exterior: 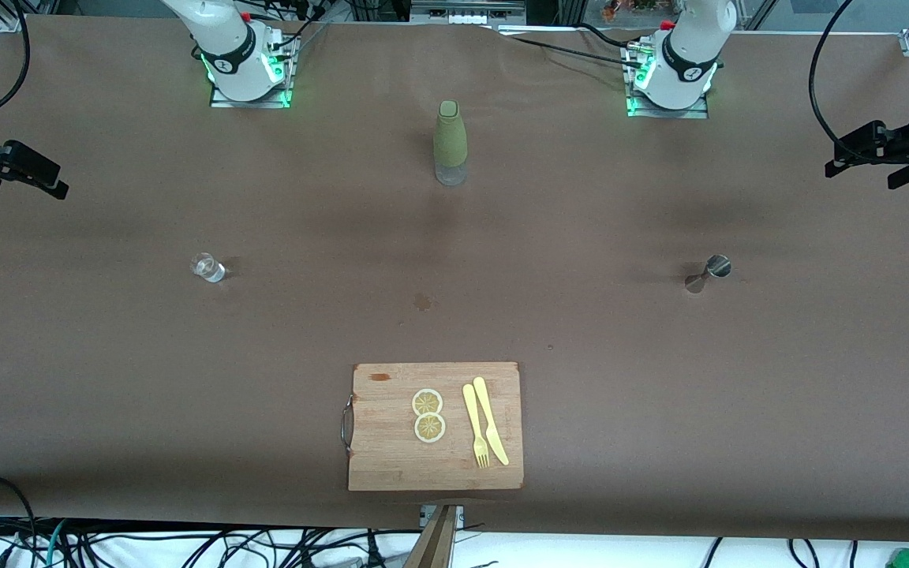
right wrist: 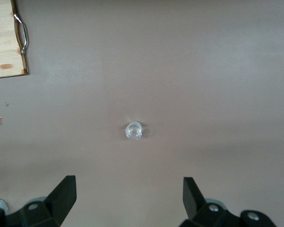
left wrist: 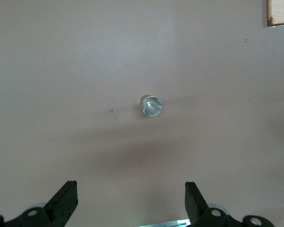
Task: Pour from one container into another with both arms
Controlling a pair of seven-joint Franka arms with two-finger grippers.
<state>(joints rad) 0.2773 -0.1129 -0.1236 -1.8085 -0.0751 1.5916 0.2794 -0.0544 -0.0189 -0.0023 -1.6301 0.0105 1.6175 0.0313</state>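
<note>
You've got both grippers up high w/ jaws spread wide, nothing held: left gripper (left wrist: 131,203) over the steel jigger (exterior: 708,273) toward the left arm's end of the table (exterior: 107,379), right gripper (right wrist: 129,201) over the small glass (exterior: 207,267) toward the right arm's end, bare brown cover all round each cup. Btwn the two bases stands the green bottle (exterior: 450,143), well apart from both cups. Nearer the front camera, mid-table by the edge, lies the board (exterior: 391,465) w/ two lemon slices (exterior: 428,415), a fork (exterior: 475,426) and knife (exterior: 491,420), and a small stain (exterior: 422,301) sits btwn bottle and board.
</note>
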